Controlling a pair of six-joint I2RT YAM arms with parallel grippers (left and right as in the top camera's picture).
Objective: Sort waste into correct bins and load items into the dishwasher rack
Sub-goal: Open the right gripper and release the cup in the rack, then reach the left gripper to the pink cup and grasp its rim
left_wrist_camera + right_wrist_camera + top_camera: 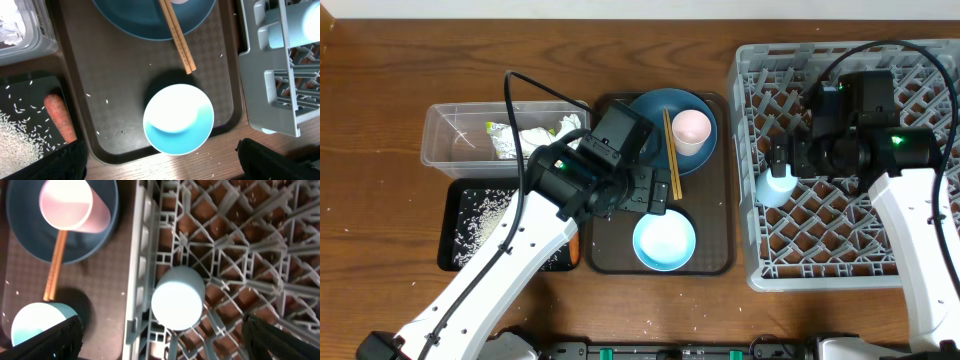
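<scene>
My right gripper (782, 165) (165, 345) hangs open over the grey dishwasher rack (920, 250) (240, 255). The light blue cup (777, 187) (177, 297) stands free in the rack's left edge, below the spread fingers. My left gripper (658, 197) (162, 170) is open and empty above the light blue bowl (664, 241) (178, 118). Behind the bowl, the dark blue dish (655, 115) (150, 20) holds the pink cup (691, 130) (72, 207) and the chopsticks (671, 150) (177, 37). Tissue (542, 138) and a wrapper (500, 132) lie in the clear tub (450, 140). Rice (480, 215) and a carrot (60, 117) lie in the black tray (455, 255).
Bowl and dish rest on a dark brown serving tray (720, 180) (125, 65) between the bins and the rack. A few rice grains are scattered on that tray and on the wooden table (380, 100). The rack's left wall (265, 90) stands just right of the serving tray.
</scene>
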